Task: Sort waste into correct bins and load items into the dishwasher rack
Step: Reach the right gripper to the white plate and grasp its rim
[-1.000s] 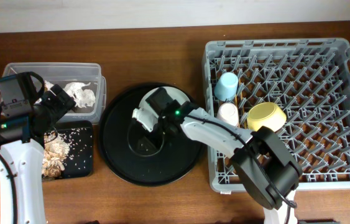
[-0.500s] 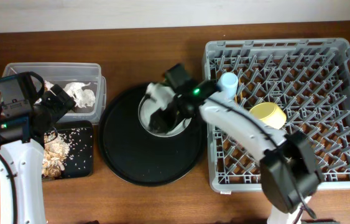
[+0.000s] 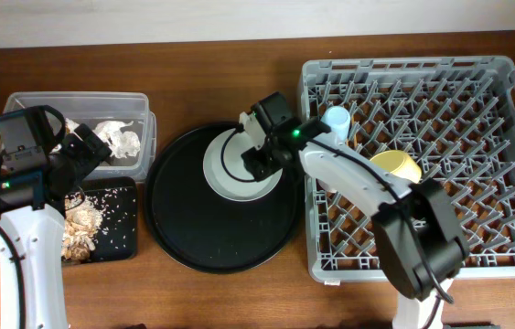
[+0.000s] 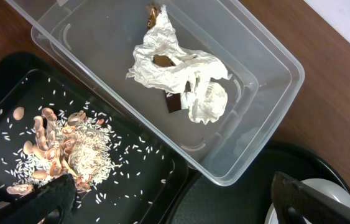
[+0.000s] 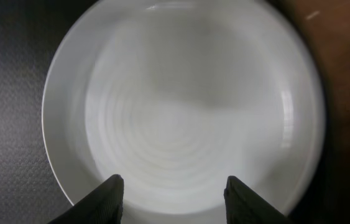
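On the large round black tray point(image 3: 193, 228) in the middle of the table point(image 3: 239, 46), the pale grey-green round plate point(image 3: 230, 174) lies flat and bare of scraps. The right claw point(image 3: 262, 153) hangs directly over it, fingers half spread and grasping nothing. To lift it well, I judge the claw should shift to the plate's rim on the side of the large square grey plastic dishwasher rack point(image 3: 413, 66), slip one finger under the lip and clench firmly. It can then stand the plate between free pegs, clear of the yellow bowl point(image 3: 392, 169) and small light-blue cup point(image 3: 335, 119). The left claw point(image 4: 175, 196) is spread wide and empty over the edge of the clear rectangular plastic tub point(image 4: 255, 124).
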